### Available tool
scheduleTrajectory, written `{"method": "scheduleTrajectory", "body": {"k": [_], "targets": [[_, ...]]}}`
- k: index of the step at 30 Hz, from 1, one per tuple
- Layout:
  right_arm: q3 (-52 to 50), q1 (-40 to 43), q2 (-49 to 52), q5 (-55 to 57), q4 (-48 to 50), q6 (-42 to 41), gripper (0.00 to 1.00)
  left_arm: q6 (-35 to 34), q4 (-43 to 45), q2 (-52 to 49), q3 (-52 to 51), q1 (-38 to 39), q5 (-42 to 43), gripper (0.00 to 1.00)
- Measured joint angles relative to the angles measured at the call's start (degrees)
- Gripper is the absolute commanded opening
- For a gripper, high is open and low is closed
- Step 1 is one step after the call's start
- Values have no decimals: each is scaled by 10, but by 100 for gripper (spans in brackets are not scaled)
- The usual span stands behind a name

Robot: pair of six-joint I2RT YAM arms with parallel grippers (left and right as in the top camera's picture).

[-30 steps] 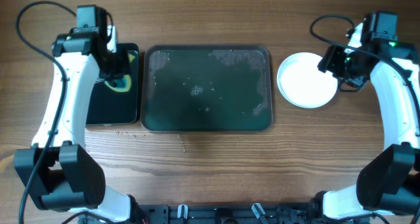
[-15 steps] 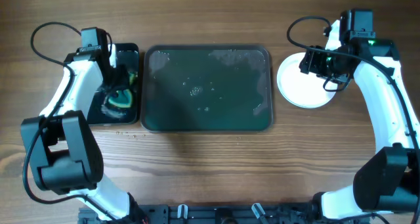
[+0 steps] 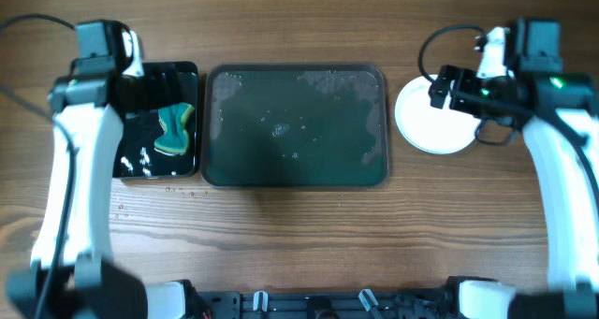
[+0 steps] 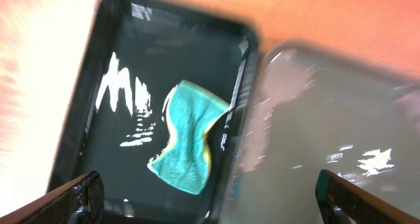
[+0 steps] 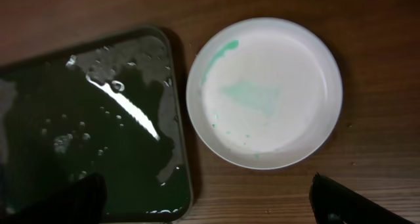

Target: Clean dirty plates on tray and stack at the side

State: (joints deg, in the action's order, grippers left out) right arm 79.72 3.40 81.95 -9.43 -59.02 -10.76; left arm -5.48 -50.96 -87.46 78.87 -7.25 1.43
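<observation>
A white plate [image 5: 266, 92] with a teal-green smear lies on the wood to the right of the tray [image 5: 85, 125]; it also shows in the overhead view as the plate [image 3: 435, 118]. The dark tray [image 3: 295, 127] holds only water drops. My right gripper [image 5: 207, 207] hovers open above the plate's near-left edge, nothing between its fingers [image 5: 348, 204]. In the overhead view the right gripper [image 3: 447, 87] is over the plate's upper part. My left gripper [image 4: 207, 204] hangs open over the tub, empty, with one fingertip [image 4: 79, 194] at each lower corner.
A black tub [image 3: 154, 121] stands left of the tray, touching it. A teal sponge [image 4: 187, 135] with a yellow edge lies inside the tub [image 4: 85, 106] near its right wall. Water drops dot the wood [image 3: 187, 192] in front of the tub.
My left gripper has opened and let go of the sponge, which now lies in the tub, and the arm has lifted away. The right gripper has opened wider above the plate.
</observation>
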Motion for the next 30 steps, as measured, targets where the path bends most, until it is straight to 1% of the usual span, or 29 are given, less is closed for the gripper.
{"method": "scheduleTrajectory", "body": {"k": [4, 9, 15, 18, 22, 28, 30], "targets": [[0, 0, -104, 0, -10, 0, 100, -6, -1, 49, 5, 0, 7, 100], [0, 0, -220, 0, -12, -3, 100, -9, -1, 50, 5, 0, 12, 100], [0, 0, -317, 0, -12, -60, 100, -9, -1, 50, 5, 0, 15, 100], [0, 0, -341, 0, -13, -96, 100, -9, -1, 50, 5, 0, 15, 100], [0, 0, -345, 0, -16, -116, 100, -9, -1, 50, 5, 0, 15, 100], [0, 0, -341, 0, -18, -119, 100, -9, -1, 50, 5, 0, 15, 100], [-7, 0, -341, 0, -2, -115, 100, -9, -1, 50, 5, 0, 15, 100]]}}
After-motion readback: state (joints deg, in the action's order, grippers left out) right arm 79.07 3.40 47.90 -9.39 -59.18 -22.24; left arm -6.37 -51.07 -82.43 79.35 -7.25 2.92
